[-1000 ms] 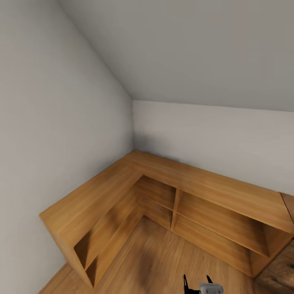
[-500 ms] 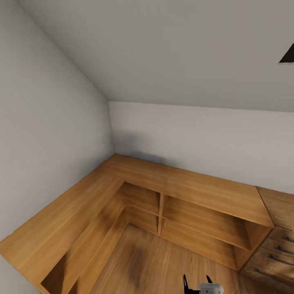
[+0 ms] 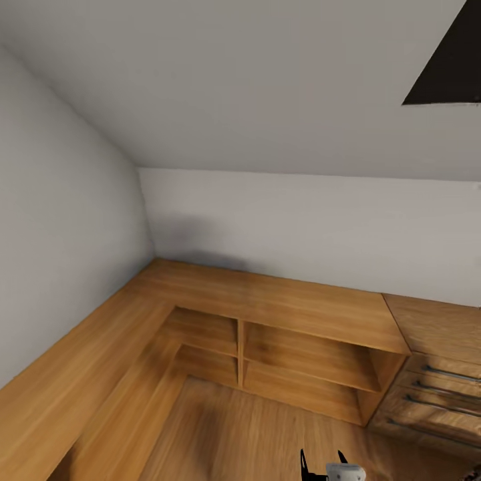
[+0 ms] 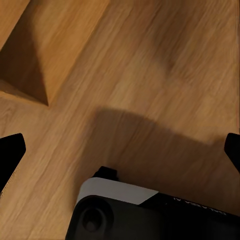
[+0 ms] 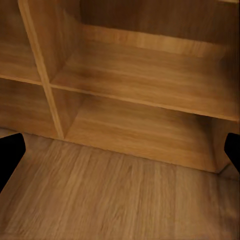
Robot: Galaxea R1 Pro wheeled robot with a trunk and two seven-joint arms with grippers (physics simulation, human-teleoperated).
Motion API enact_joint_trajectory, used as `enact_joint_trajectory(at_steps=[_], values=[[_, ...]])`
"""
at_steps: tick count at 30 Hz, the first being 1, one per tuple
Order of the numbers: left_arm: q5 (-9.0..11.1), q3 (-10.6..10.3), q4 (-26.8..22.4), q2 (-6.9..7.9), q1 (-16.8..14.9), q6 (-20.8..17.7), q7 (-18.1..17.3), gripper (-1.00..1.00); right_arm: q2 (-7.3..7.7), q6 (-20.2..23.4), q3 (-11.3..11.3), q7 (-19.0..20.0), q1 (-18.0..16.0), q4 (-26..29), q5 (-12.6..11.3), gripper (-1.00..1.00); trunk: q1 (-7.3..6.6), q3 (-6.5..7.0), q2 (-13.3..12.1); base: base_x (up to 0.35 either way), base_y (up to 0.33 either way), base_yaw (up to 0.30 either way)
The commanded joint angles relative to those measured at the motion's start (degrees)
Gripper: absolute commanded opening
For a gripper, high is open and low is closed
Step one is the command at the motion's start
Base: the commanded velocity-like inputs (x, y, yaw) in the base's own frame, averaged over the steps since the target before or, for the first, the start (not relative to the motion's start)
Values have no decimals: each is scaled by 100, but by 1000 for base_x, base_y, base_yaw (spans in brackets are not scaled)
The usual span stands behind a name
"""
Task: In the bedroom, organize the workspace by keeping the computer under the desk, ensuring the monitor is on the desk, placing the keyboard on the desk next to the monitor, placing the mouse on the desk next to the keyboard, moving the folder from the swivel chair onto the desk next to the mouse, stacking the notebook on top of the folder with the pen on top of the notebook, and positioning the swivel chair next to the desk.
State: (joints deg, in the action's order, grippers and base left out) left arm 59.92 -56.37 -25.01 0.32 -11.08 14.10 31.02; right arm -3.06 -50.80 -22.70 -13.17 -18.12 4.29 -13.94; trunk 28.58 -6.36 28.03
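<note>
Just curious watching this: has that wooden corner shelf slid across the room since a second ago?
No. The shelf keeps its place against the wall corner; both drift left together, so the camera turned right.

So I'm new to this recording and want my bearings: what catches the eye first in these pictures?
A low L-shaped light-wood shelf unit wraps the corner where two pale grey walls meet, with open cubbies facing a wood-plank floor. At the right of the head view stands a light-wood chest with long bar handles, and a dark triangular shape cuts into the upper right corner.
</note>
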Motion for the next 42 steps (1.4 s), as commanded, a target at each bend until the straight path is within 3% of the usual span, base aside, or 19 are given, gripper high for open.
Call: enact_joint_trajectory(at_steps=[1, 11, 42], values=[[58, -48, -5, 4, -8, 40, 28, 100, -2, -17, -50, -19, -7, -7, -41, 100, 5, -11, 10, 269, 119, -300], [56, -52, -6, 3, -8, 40, 27, 100, 4, -17, -50, -19, -7, -7, -47, 100, 5, -11, 10, 238, 81, -300], [55, -58, -6, 3, -8, 40, 27, 100, -1, -17, -41, -36, -7, 10, -77, 100, 5, -11, 10, 25, 17, -300]])
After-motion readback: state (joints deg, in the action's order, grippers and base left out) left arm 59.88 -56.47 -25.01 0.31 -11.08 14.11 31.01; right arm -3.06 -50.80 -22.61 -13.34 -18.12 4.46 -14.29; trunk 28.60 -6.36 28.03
